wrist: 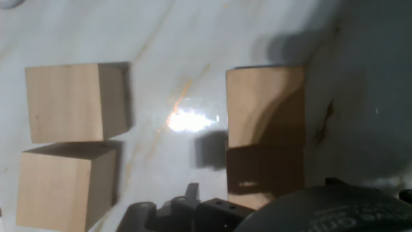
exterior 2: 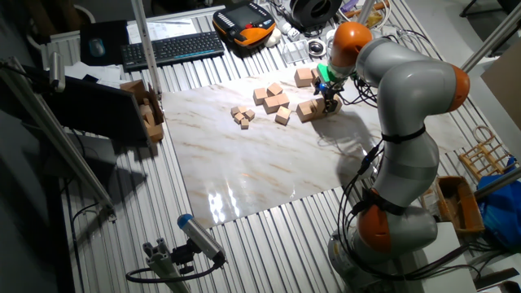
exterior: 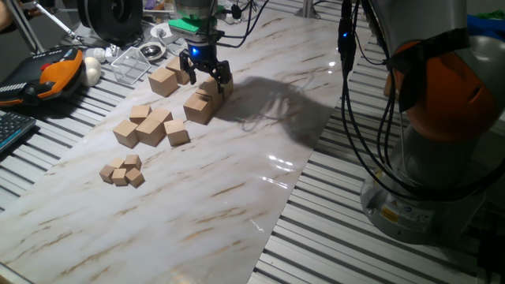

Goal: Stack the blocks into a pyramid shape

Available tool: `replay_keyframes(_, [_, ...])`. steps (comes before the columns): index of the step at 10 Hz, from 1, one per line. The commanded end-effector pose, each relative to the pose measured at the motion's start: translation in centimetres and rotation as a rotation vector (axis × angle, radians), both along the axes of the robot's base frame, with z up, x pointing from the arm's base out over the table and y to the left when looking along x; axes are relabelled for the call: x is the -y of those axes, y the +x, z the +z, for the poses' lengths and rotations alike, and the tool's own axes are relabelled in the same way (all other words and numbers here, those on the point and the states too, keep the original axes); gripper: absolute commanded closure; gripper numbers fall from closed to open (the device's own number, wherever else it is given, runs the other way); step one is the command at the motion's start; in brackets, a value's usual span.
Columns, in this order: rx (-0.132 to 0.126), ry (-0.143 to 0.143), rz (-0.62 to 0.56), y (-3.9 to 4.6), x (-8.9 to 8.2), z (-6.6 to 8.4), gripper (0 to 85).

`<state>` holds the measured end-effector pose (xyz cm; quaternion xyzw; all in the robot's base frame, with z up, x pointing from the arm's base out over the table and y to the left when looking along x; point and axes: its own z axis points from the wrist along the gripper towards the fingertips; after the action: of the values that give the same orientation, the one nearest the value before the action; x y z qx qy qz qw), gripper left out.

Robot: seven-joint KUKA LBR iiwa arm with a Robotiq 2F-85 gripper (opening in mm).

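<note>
Two large tan blocks (exterior: pixel 163 80) (exterior: pixel 178 68) lie side by side at the far left of the marble board. To their right sit three more blocks (exterior: pixel 199 107) (exterior: pixel 211 88), close together. My gripper (exterior: pixel 206 76) hangs just above that right row, open, with its fingers spread on either side of the rear block and nothing held. In the hand view the left pair (wrist: pixel 64 103) (wrist: pixel 64 187) and the right row (wrist: pixel 265 106) (wrist: pixel 264 174) lie below me; the fingertips show at the bottom there. In the other fixed view the gripper (exterior 2: pixel 329 99) is over the blocks (exterior 2: pixel 308 110).
A cluster of medium wooden cubes (exterior: pixel 148 126) and a group of tiny cubes (exterior: pixel 122 171) lie nearer the front left. A wire basket (exterior: pixel 130 63), a teach pendant (exterior: pixel 47 75) and a keyboard (exterior: pixel 12 130) sit off the board's left side. The robot base (exterior: pixel 442 118) stands at right.
</note>
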<state>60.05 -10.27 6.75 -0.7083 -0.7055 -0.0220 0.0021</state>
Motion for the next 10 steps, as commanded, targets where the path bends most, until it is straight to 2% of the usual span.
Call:
replay_keyframes(1, [0.000, -0.002, -0.001, -0.02, 0.0, -0.2, 0.0])
replay_keyframes(10, [0.002, 0.002, -0.016, -0.68, 0.2, -1.9, 0.0])
